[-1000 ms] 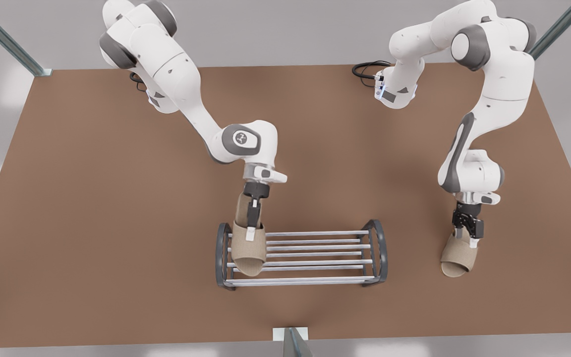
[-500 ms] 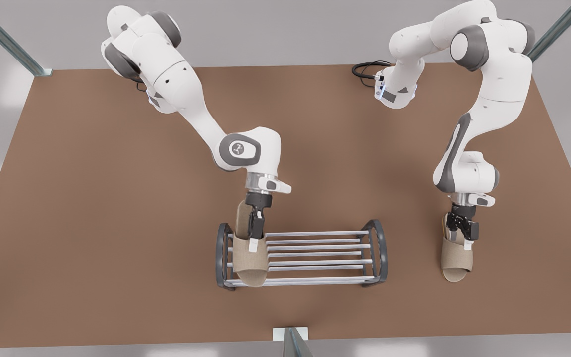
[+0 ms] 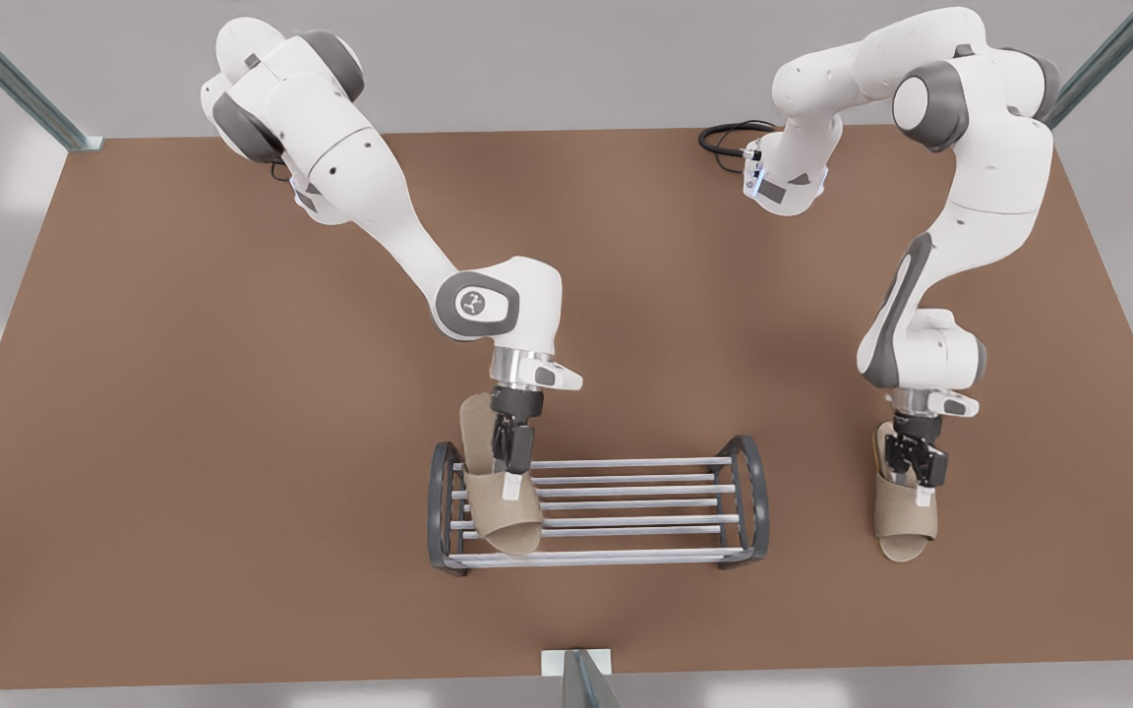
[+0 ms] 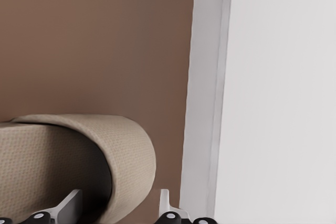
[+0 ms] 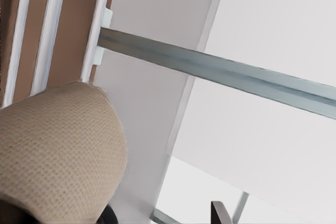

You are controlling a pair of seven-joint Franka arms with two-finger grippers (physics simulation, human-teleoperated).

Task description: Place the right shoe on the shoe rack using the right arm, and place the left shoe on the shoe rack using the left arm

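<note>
Over the shoe rack's (image 3: 626, 489) end at the front view's left, my right gripper (image 3: 509, 480) is shut on the strap of a beige slipper (image 3: 503, 519). The slipper tilts, toe down over the silver bars (image 5: 50, 30), and its woven upper (image 5: 52, 150) is close in the right wrist view. At the front view's right, away from the rack, my left gripper (image 3: 921, 480) is shut on the second beige slipper (image 3: 903, 526), toe down over the brown table (image 3: 183, 393). In the left wrist view its fingers (image 4: 68, 203) straddle that slipper's strap (image 4: 121, 150).
A metal post with a white bracket (image 3: 576, 674) stands at the table's near edge, also seen as a steel beam (image 5: 210, 69). A black cable (image 3: 724, 138) lies at the far edge. The white table edge (image 4: 207, 103) runs close to the left gripper.
My right gripper has come lower and nearer over the rack, and its slipper now tilts across the bars. My left gripper drifted slightly towards the rack with its slipper hanging straighter.
</note>
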